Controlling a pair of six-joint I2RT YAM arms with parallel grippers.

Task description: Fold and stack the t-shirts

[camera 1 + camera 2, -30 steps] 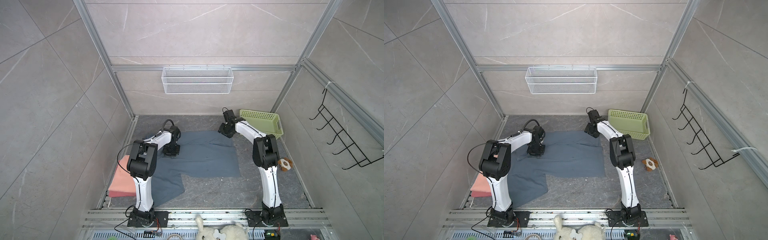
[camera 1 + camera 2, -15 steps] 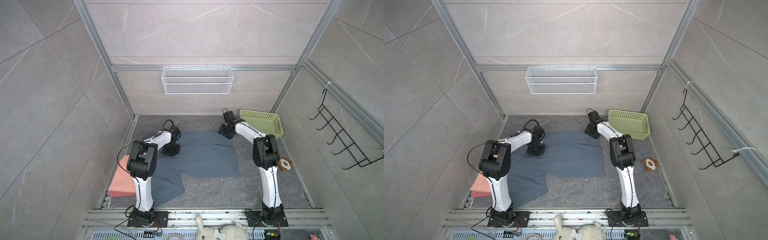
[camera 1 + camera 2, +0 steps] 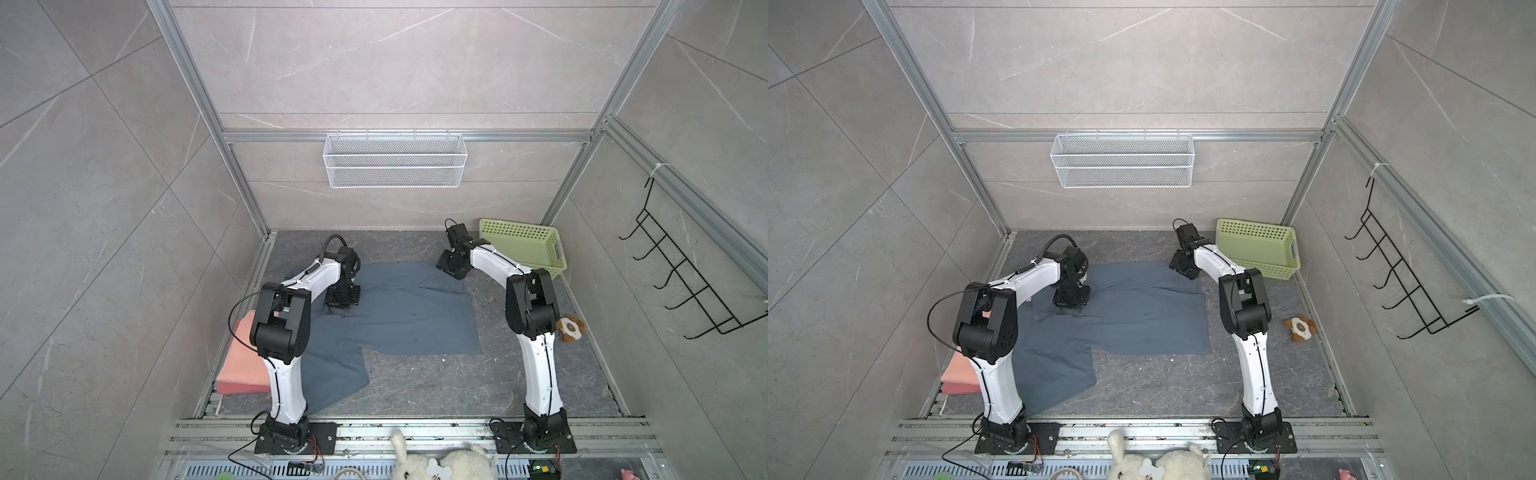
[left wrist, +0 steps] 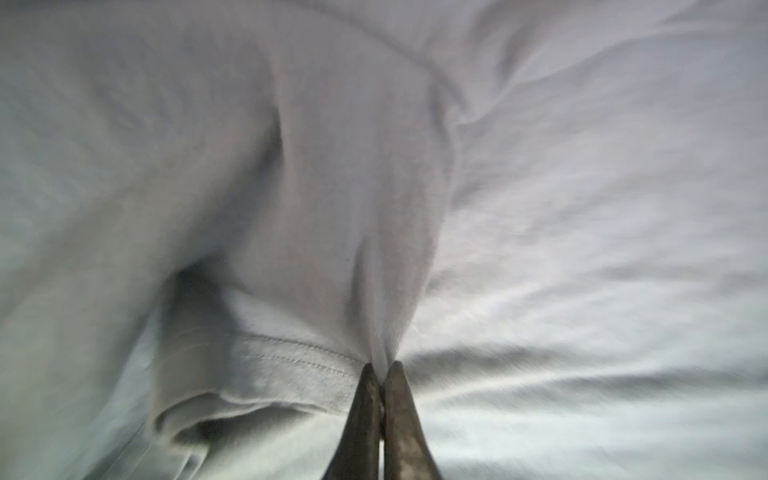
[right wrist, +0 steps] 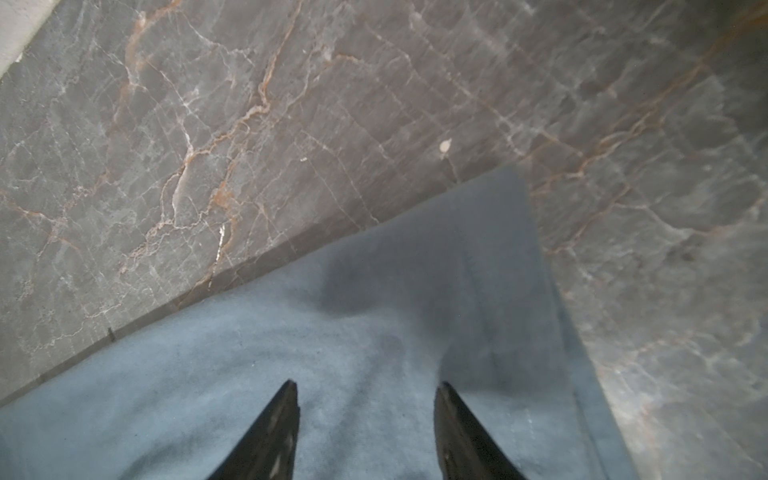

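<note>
Left claw (image 4: 381, 368) is pinched tight, reaching forward and down; right claw (image 5: 368, 384) points down, jaws parted.

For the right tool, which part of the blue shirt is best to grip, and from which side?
Probably the far corner of the blue shirt, nearest the green basket, from above. The cloth lies flat there, two free edges meet, and the open right tool hangs over it.

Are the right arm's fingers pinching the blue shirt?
No, the right fingers stand apart, and the blue shirt lies flat between them.

Salmon-pink t-shirts (image 3: 242, 366) partly behind the left arm (image 3: 287, 376)
</note>
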